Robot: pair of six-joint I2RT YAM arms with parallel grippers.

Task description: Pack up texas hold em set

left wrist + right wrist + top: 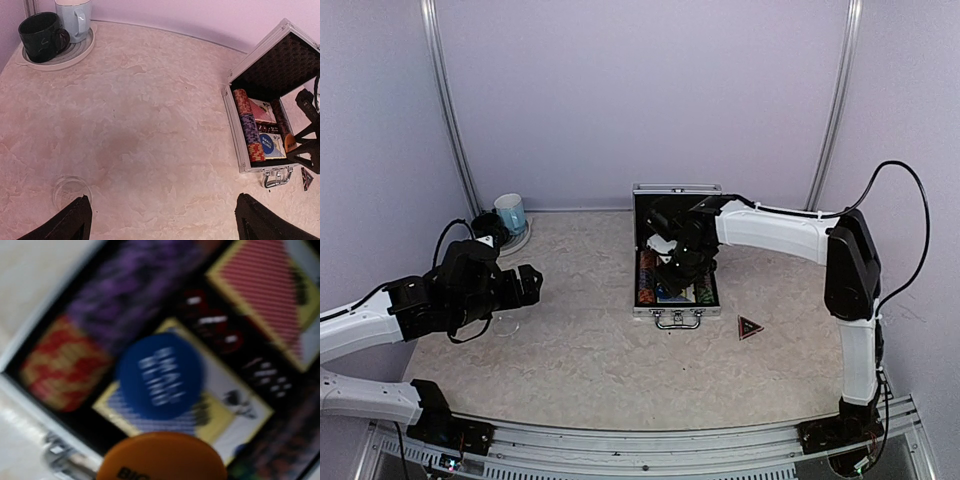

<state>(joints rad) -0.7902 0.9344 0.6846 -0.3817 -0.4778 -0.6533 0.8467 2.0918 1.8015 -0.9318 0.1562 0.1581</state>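
Inside the open small silver aluminium case with black lining, at 1 o'clock on the marbled beige table, right gripper low over the contents. Fingers outside its own camera's view, so impossible to tell whether spread or pinching.

Directly beneath, blue round button marked SMALL BLIND, flat on a blue-backed card deck. Orange round button at 6 o'clock of it, very near the lens. Red-backed card deck at 1 o'clock of the blue button. Row of 3 poker chip stacks along the case's left wall.

Dark triangular marker on the tabletop at 4 o'clock of the case, apart from it.

At 9 o'clock, left gripper spread wide, holding nothing, near a clear round disc. Dark green mug and light blue mug side by side on a pale round plate at 11 o'clock.
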